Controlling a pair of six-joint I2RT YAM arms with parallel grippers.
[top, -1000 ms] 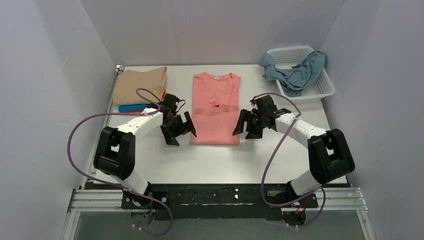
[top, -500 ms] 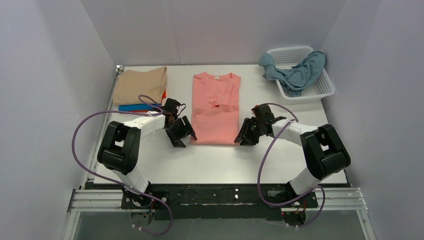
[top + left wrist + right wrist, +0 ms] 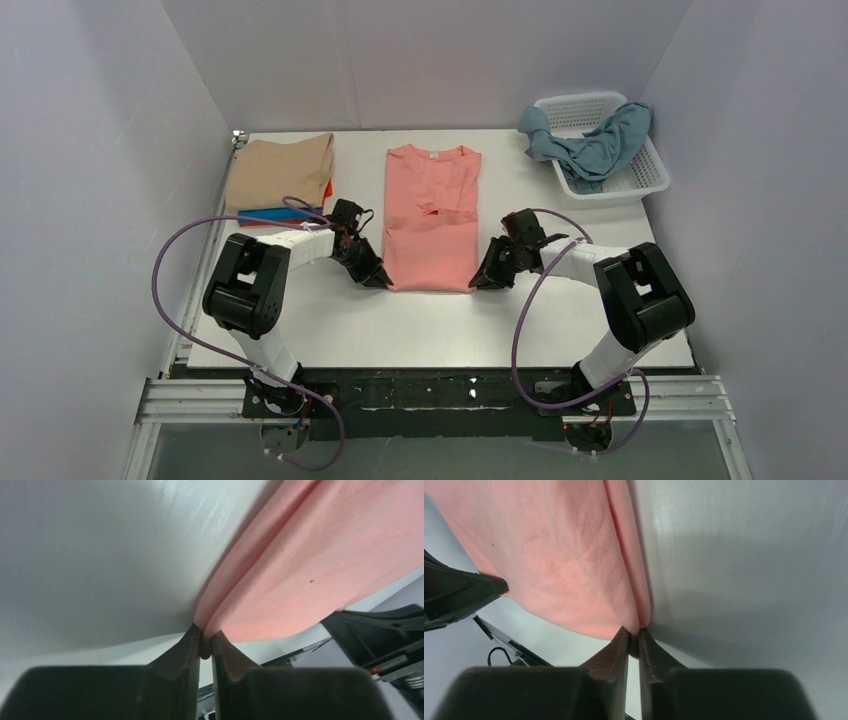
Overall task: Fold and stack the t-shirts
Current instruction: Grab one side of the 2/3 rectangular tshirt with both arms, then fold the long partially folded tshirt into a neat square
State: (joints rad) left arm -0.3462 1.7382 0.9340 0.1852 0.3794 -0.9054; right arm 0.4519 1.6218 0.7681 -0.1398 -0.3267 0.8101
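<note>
Salmon pink t-shirt [image 3: 432, 215]: wrist views reveal left gripper [image 3: 205, 641], right gripper [image 3: 634, 637] pinching near corners.

The left arm [image 3: 288, 246] and the right arm [image 3: 578, 256] fold outward at the elbows, and their forearms angle in toward each other, low over the surface [image 3: 430, 330]. The left end effector [image 3: 373, 276] sits at the near left corner of the salmon pink t-shirt [image 3: 432, 215], its fingers [image 3: 184, 650] pressed together on the cloth edge. The right end effector [image 3: 484, 280] mirrors it at the near right corner, its fingertips [image 3: 618, 645] likewise pinched on the hem.
</note>
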